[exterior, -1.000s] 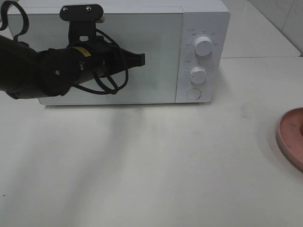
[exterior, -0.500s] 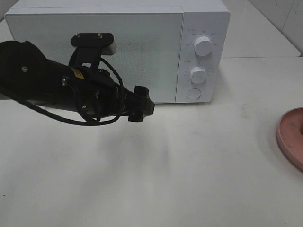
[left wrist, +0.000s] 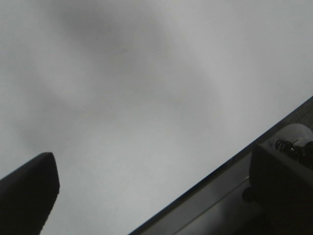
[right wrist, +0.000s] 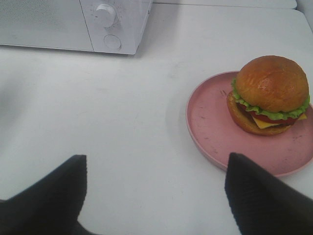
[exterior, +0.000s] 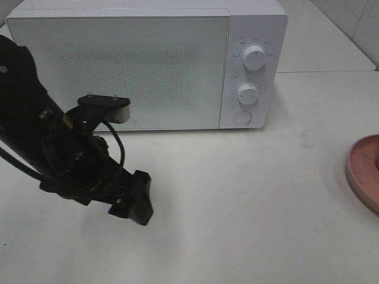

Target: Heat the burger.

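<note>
From the high camera only a sliver of the pink plate (exterior: 366, 174) shows at the right table edge; the right wrist view alone reveals the burger (right wrist: 270, 94) sitting on that plate (right wrist: 215, 132), toward its far side. The right gripper (right wrist: 156, 196) hangs before it, jaws spread wide, holding nothing. The left gripper (exterior: 133, 198) sits low over the white table (exterior: 249, 201), well in front of the microwave (exterior: 148, 62), jaws wide and empty. The microwave's door is shut; small markings ring its 2 knobs, too tiny to read.
</note>
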`<state>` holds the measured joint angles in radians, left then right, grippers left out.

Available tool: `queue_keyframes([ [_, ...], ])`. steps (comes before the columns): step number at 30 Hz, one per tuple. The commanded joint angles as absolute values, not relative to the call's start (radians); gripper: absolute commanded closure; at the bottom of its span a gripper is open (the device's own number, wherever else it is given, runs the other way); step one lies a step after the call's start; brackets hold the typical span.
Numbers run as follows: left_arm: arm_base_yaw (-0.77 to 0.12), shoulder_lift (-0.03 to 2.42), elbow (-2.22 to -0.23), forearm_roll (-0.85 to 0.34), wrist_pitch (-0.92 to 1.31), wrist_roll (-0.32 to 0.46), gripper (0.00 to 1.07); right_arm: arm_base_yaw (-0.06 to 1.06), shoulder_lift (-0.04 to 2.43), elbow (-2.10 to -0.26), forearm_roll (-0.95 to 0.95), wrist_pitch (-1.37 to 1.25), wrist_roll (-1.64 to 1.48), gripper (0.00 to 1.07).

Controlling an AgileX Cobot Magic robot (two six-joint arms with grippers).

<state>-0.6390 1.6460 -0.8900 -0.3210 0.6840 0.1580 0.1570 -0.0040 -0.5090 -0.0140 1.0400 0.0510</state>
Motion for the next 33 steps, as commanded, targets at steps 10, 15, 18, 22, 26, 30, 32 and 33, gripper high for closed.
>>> queue_keyframes([
  [10,-0.304,1.539,-0.887,-0.237,1.034,0.149,0.08,0.153,-0.03,-0.508,-0.016,1.038,0.04,0.31],
  [15,-0.142,1.414,-0.887,-0.188,1.116,0.148,0.08,0.153,-0.03,-0.508,-0.016,1.038,0.04,0.31],
  [18,-0.047,1.335,-0.887,-0.192,1.149,0.14,0.08,0.153,-0.03,-0.508,-0.016,1.038,0.04,0.31],
  [22,0.058,1.199,-0.873,-0.191,1.164,0.111,0.08,0.153,-0.03,-0.508,-0.016,1.038,0.04,0.31],
  [26,0.072,1.114,-0.841,-0.178,1.159,0.098,0.08,0.153,-0.03,-0.508,-0.016,1.038,0.04,0.31],
  [30,0.072,0.993,-0.767,-0.173,1.133,0.098,0.08,0.153,-0.03,-0.508,-0.016,1.038,0.04,0.31],
  [32,0.072,0.936,-0.726,-0.172,1.112,0.099,0.08,0.153,-0.03,-0.508,-0.016,1.038,0.04,0.31],
  [33,0.072,0.904,-0.703,-0.17,1.105,0.099,0.08,0.153,-0.03,-0.508,-0.016,1.038,0.04,0.31],
])
